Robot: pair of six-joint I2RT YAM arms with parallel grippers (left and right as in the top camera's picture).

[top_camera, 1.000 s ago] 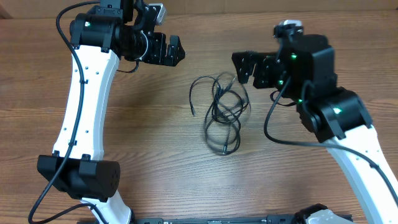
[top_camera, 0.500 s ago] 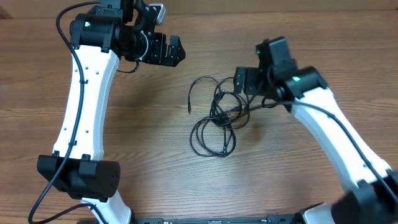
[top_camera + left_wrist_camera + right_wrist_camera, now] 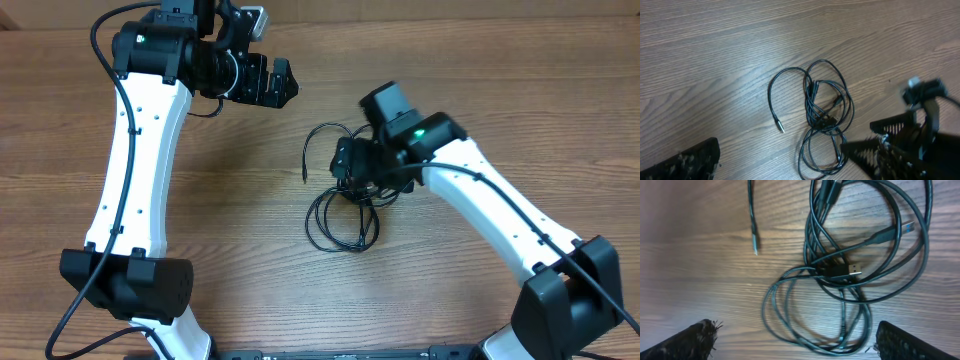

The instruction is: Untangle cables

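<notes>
1. Your right gripper (image 3: pixel 795 332) has its jaws spread wide. Its two dark, rough-edged fingers (image 3: pixel 695 340) sit at the bottom corners of the wrist view and pinch nothing.
2. The cables (image 3: pixel 850 270) lie directly between and ahead of those spread jaws. They are thin, smooth black cords bunched into overlapping round loops on the table (image 3: pixel 690 280).
3. In the middle of the bunch, just ahead of the jaws, lies a flat rectangular USB plug (image 3: pixel 852 272) with a silvery metal shell. A second plug (image 3: pixel 907 227), farther out on the same side, has a bluish tip.
4. One loose end (image 3: pixel 755 247) hangs apart from the bunch, ahead of the other finger. It is straight, with a small pale metal tip.
5. From overhead, the right gripper (image 3: pixel 352 172) hangs over the upper part of the cables (image 3: pixel 345 225), and a green light (image 3: pixel 418 130) glows on the arm behind it.
6. Your left gripper (image 3: pixel 272 82) also looks spread. Both fingers show, at the bottom corners of its wrist view.
7. The cables (image 3: pixel 825 115) are well apart from the left jaws, out ahead of them.
8. The table (image 3: pixel 250 220) is brown with a fine wood grain.
</notes>
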